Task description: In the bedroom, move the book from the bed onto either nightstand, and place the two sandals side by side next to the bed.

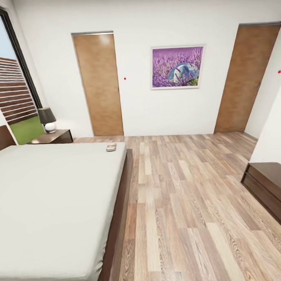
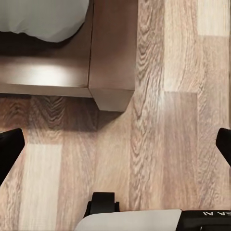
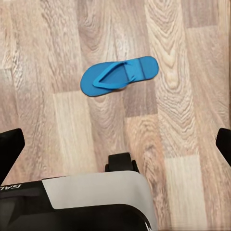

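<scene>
In the head view the bed [image 1: 49, 210] with its light-grey mattress and dark wood frame takes up the left side. The book [image 1: 111, 147] lies flat on the mattress near its far right corner. A nightstand [image 1: 54, 137] stands beyond the bed by the window. One bright blue sandal [image 3: 119, 75] lies flat on the plank floor in the right wrist view, ahead of my open right gripper [image 3: 118, 147], apart from it. My left gripper [image 2: 118, 144] is open over the floor beside a corner of the bed frame [image 2: 110, 91]. Nothing is held.
A lamp [image 1: 47, 119] sits on the nightstand. A low, wide dark cabinet [image 1: 270, 190] stands at the right wall. Two brown wooden doors [image 1: 99, 83] and a lavender painting [image 1: 177, 67] are on the far wall. Open plank floor [image 1: 188, 204] runs between bed and cabinet.
</scene>
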Robot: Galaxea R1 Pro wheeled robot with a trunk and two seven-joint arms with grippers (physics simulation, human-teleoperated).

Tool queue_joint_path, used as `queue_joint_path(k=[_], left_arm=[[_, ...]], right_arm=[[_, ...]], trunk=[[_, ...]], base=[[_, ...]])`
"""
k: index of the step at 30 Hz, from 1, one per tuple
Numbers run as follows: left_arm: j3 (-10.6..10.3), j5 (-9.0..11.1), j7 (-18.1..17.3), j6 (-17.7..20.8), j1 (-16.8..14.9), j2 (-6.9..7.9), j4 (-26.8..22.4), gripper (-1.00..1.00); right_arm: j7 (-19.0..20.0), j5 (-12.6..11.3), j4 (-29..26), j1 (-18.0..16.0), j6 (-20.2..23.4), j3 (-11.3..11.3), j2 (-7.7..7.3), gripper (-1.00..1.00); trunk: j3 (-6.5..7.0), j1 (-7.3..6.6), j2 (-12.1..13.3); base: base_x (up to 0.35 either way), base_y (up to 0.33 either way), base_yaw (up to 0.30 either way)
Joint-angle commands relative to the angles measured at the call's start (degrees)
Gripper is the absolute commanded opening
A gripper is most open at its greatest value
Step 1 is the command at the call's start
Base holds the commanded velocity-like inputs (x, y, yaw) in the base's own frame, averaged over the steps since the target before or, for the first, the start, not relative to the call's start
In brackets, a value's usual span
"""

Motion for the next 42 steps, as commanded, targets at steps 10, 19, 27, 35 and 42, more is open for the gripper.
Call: queue_joint_path(k=[10,19,27,35,42], left_arm=[[0.0,0.1,0.0,-0.2,0.0,-0.01,0.0,1.0],[0.0,0.1,0.0,-0.2,0.0,-0.01,0.0,1.0],[0.0,0.1,0.0,-0.2,0.0,-0.01,0.0,1.0],[0.0,0.1,0.0,-0.2,0.0,-0.01,0.0,1.0],[0.0,0.1,0.0,-0.2,0.0,-0.01,0.0,1.0]], right_arm=[[0.0,-0.1,0.0,0.0,-0.1,-0.1,0.02,1.0],[0.0,-0.1,0.0,0.0,-0.1,-0.1,0.02,1.0],[0.0,-0.1,0.0,0.0,-0.1,-0.1,0.02,1.0],[0.0,-0.1,0.0,0.0,-0.1,-0.1,0.02,1.0],[0.0,-0.1,0.0,0.0,-0.1,-0.1,0.02,1.0]], trunk=[[-0.05,0.0,0.0],[-0.05,0.0,0.0],[-0.05,0.0,0.0],[-0.05,0.0,0.0],[-0.05,0.0,0.0]], base=[[0.0,0.109,-0.266],[0.0,0.013,-0.265],[0.0,0.0,-0.263],[0.0,0.0,-0.262],[0.0,0.0,-0.262]])
